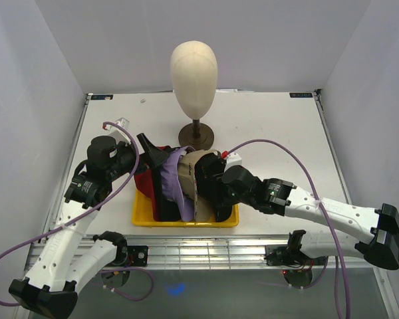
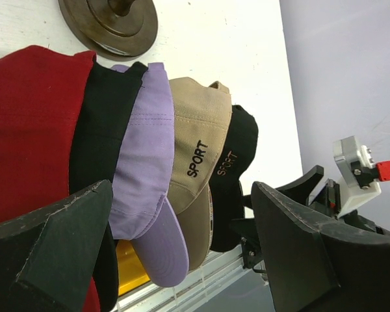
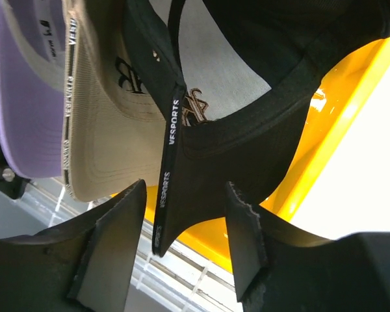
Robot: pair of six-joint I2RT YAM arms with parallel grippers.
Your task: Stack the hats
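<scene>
Several hats stand on edge side by side in the yellow tray [image 1: 186,220]. In the left wrist view they run from left to right: red [image 2: 32,130], black [image 2: 101,130], lavender [image 2: 146,156], tan [image 2: 198,130], and a second black one [image 2: 237,149] marked "SPORT". My left gripper [image 2: 182,188] hangs wide open over the row, touching nothing. The right gripper [image 3: 186,188] is open, with the brim of the rightmost black hat [image 3: 234,143] between its fingers and not pinched. Beside it are the tan hat [image 3: 104,149] and the lavender hat [image 3: 26,117].
A cream mannequin head [image 1: 193,70] on a dark round base [image 1: 196,136] stands just behind the tray. The tray's yellow wall [image 3: 338,110] runs close to the right fingers. The table's near metal rail [image 1: 206,249] lies right in front of the tray.
</scene>
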